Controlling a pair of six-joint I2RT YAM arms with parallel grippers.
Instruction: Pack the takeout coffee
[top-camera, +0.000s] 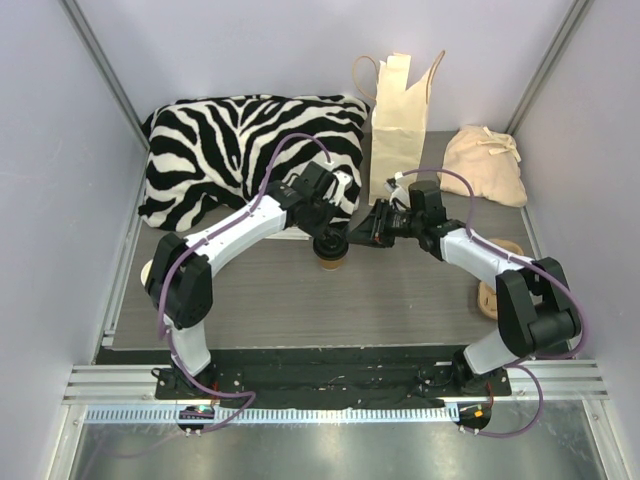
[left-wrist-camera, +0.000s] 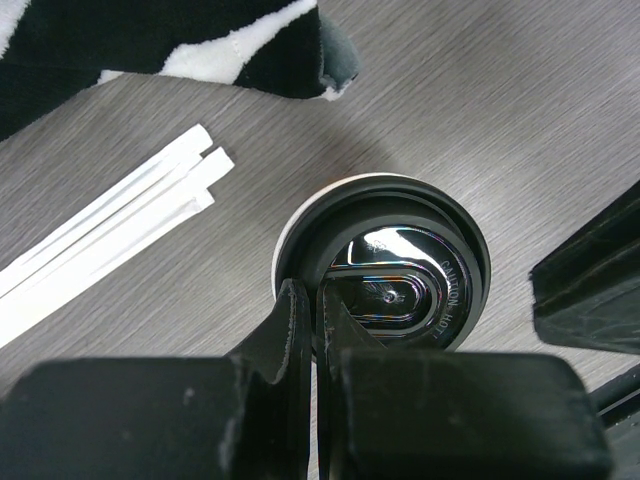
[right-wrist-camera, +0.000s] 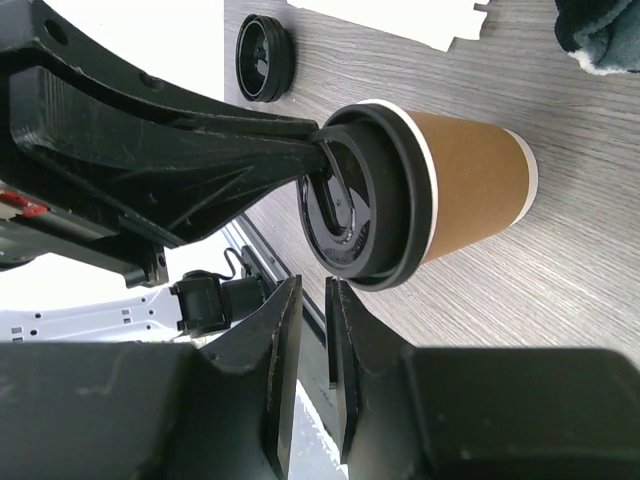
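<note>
Top external: cup (top-camera: 331, 257) upright on table (top-camera: 400, 300), black lid (left-wrist-camera: 400, 270) seated on it. Left gripper (left-wrist-camera: 318, 300) above cup, jaws pressed together, tips on lid's rim. Right gripper (right-wrist-camera: 313, 295) just right of cup, level with lid, jaws narrow, nothing between. Zebra pillow (top-camera: 250, 150) just behind cup. Paper bag (top-camera: 398, 130) behind-right. White strips (left-wrist-camera: 110, 230) left of cup, pillow side.

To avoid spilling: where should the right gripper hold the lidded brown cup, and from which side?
Probably the cup by its brown wall, just under the black lid, level from the right: it stands upright, and the left gripper occupies the top.
</note>
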